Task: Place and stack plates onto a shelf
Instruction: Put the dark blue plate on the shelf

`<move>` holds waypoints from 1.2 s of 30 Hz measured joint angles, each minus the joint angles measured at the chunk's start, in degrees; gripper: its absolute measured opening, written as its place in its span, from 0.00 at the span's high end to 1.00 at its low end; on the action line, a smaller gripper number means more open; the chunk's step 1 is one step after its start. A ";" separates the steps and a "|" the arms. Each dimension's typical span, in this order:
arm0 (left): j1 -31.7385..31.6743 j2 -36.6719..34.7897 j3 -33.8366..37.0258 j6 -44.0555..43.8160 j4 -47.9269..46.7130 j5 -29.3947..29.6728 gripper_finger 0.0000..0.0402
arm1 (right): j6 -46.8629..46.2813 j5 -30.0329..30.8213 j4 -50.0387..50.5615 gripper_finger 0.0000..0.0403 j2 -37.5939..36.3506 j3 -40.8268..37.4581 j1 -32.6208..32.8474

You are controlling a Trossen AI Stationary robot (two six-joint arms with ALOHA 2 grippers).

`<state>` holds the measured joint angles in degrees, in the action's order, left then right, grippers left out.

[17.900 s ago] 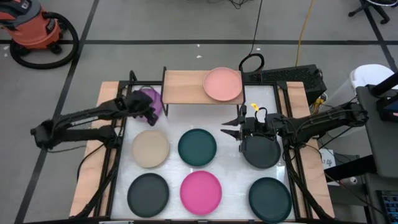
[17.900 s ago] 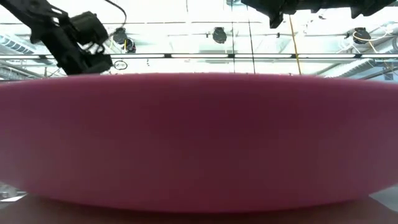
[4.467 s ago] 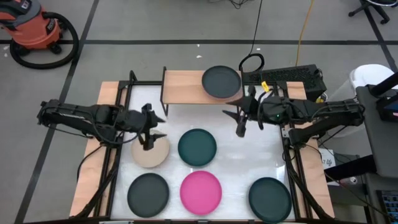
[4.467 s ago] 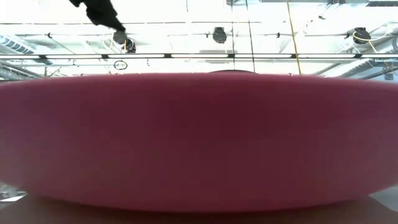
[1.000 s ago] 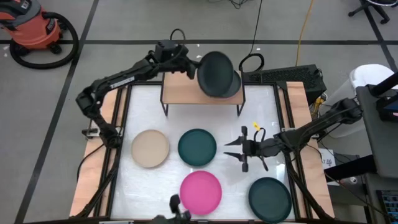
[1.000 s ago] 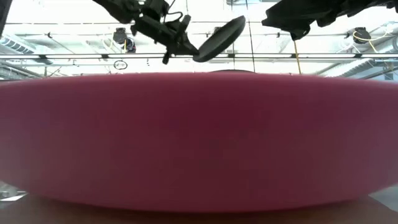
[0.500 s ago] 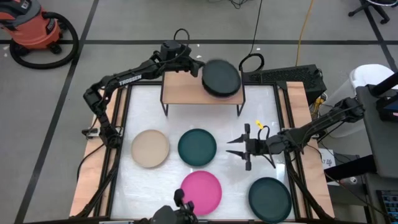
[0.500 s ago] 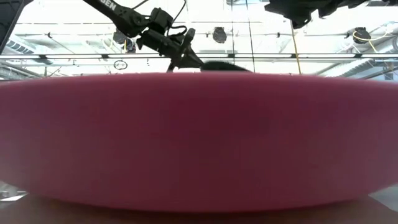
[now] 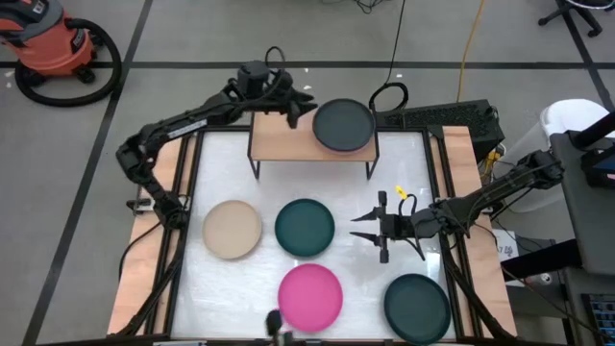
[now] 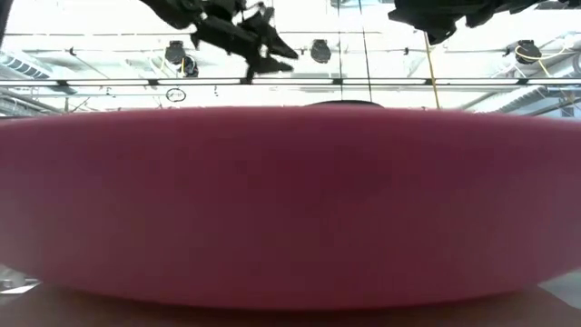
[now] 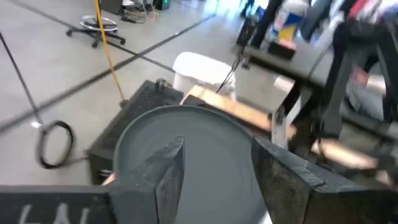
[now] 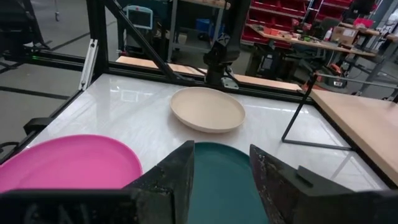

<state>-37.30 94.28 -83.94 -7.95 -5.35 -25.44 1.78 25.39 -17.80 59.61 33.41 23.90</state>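
near row: hot pink plate (image 9: 310, 297) and a teal plate (image 9: 417, 307) sit at the worktop's (image 9: 413, 163) near edge; the pink one fills the low view.
middle row: beige plate (image 9: 232, 229) and a 2nd teal plate (image 9: 305, 227), a little apart.
right hand (image 9: 370, 231): fingers spread, empty, raised between the middle teal plate and the near teal one.
shelf (image 9: 279, 135): at the far edge, a charcoal plate (image 9: 342, 125) on top of its right end; what lies under it cannot be told.
left hand (image 9: 301, 109): fingers apart, gripping nothing, just beside the charcoal plate's left rim, over the shelf.
handling: the plates look stiff, light and matte, so likely not slippery; i judge the low rim the only place to pinch, 1 finger inside, 1 under.
edges: plates near the worktop's edge leave the rim easy to reach from outside.
open room: the shelf's left half is bare wood, room for 1 more stack; some gaps between plates look too narrow for a hand.
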 joint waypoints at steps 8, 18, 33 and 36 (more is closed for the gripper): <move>4.07 -23.31 15.16 11.41 -2.71 11.52 0.74 | -1.75 0.00 0.64 0.65 0.00 0.00 1.24; 14.90 -49.98 59.79 5.68 27.49 19.84 0.79 | 0.97 -0.02 -6.40 0.65 0.00 0.81 0.85; 22.05 -53.04 78.77 0.66 49.05 22.04 0.79 | -14.62 -1.91 36.35 0.65 2.99 21.84 -0.68; 23.52 -53.02 78.79 2.20 47.72 22.05 0.79 | -21.22 -6.02 39.64 0.65 3.96 20.77 -0.68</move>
<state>-13.78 41.25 -5.15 -5.75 42.37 -3.39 -19.44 19.37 21.84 63.58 54.18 23.22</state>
